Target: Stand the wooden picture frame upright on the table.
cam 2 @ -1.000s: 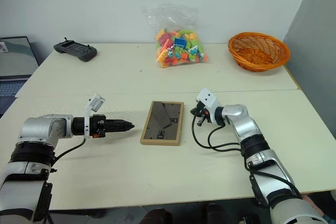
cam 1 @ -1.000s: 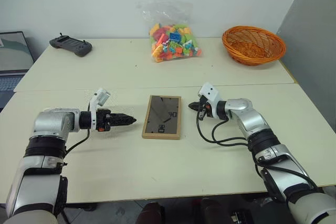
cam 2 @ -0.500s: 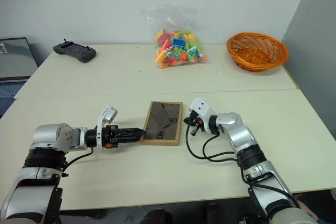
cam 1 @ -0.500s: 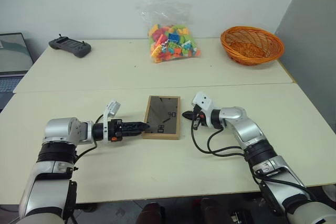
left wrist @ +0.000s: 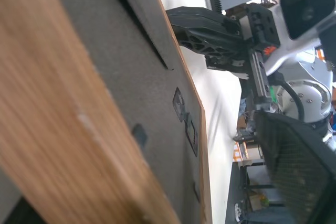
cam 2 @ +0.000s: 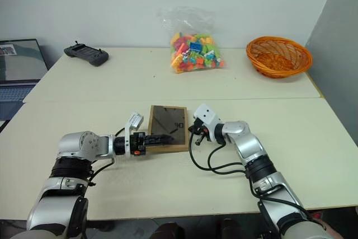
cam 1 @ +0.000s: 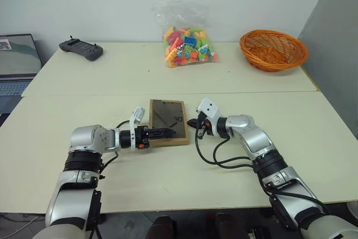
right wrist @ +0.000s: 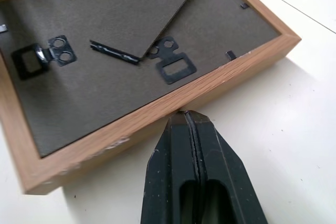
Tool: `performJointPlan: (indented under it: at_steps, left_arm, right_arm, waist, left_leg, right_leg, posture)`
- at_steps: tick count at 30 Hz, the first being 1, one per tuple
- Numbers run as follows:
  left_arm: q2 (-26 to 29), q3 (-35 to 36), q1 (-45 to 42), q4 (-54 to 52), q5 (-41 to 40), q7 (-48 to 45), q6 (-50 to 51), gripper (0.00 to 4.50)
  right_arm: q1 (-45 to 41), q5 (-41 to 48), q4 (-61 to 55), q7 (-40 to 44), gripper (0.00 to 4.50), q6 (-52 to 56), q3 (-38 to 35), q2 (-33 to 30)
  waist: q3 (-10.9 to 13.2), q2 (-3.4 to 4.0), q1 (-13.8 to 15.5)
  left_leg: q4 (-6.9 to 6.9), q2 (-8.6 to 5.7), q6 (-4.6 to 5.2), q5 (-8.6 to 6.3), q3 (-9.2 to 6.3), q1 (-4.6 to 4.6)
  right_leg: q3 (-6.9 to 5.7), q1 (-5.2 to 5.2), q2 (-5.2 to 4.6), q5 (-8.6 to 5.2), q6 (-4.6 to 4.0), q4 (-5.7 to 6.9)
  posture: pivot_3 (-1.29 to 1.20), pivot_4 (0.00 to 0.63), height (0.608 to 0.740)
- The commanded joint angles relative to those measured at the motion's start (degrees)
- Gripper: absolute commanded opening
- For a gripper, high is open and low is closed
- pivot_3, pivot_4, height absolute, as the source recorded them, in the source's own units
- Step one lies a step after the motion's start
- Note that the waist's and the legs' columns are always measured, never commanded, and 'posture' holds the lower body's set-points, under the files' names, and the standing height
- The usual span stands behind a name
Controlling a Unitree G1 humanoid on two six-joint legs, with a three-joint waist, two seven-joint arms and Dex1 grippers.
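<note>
Right wrist view shows us the wooden picture frame (right wrist: 131,61) lying back-up on the table (cam 1: 168,188), dark panel and fold-out stand uppermost, long axis running away from the robot. We find it between both arms: the right gripper (right wrist: 190,124), jaws fully closed and empty, touches its right edge; the left gripper (cam 1: 166,133), jaws apart, straddles the near-left edge, grasp unconfirmed.

Head pair looks down over table (cam 1: 168,183), wrist views close (frame (right wrist: 157,103) shared)

No readable text or numbers anywhere here.
</note>
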Motion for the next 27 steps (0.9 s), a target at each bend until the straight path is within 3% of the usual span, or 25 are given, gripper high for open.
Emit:
performJointPlan:
  at_steps: [1,13,17,21,27]
  left_arm:
    - [0.78,2.11,0.18,-1.56,-1.80,0.87,-1.05,3.35]
    - [-0.61,9.97,-0.42,-6.60,-6.35,8.05,-1.53,1.05]
    - [-2.12,10.08,-0.08,-13.15,-6.79,11.27,-3.21,1.05]
    - [-6.37,14.46,-0.66,-21.50,-12.02,16.68,-0.64,1.05]
    - [-7.89,13.95,2.10,-27.64,-15.02,20.06,-0.43,1.05]
  right_arm:
    - [-0.77,0.05,0.10,-0.34,0.00,-1.62,-0.50,-0.28]
    - [0.31,0.56,-1.73,-1.50,0.00,-3.17,-3.26,-4.37]
    - [-0.88,3.40,-5.06,0.11,0.00,-1.15,-5.85,-6.41]
    - [-6.58,15.33,-12.67,7.04,0.78,14.11,-11.50,-8.55]
    - [-14.54,23.38,-13.26,7.84,2.27,23.81,-14.40,-7.32]
  waist:
    - [0.00,0.00,-0.41]
    - [0.01,-0.01,-0.75]
    - [0.03,-0.03,-0.67]
    - [0.10,-0.05,-0.74]
    - [0.09,-0.04,-1.01]
  left_leg:
    - [-0.02,0.00,-0.02,0.01,0.00,-0.02]
    - [-0.03,0.03,-0.08,0.05,-0.04,-0.14]
    - [-0.01,0.02,-0.08,0.05,-0.04,-0.22]
    - [-0.02,0.04,-0.09,0.05,-0.02,-0.26]
    - [-0.07,0.08,-0.08,0.04,-0.05,-0.18]
  right_leg:
    - [0.00,-0.02,0.00,0.00,0.00,0.00]
    - [-0.02,-0.14,0.03,0.00,0.00,-0.02]
    - [-0.02,-0.15,0.00,0.00,0.00,-0.10]
    - [0.00,-0.21,0.00,0.01,0.00,-0.08]
    - [0.04,-0.22,0.06,0.01,-0.01,-0.08]
  posture:
    - [0.00,0.150,0.740]
    - [0.00,0.150,0.740]
    - [0.00,0.150,0.740]
    - [0.00,0.150,0.740]
    - [0.00,0.150,0.740]
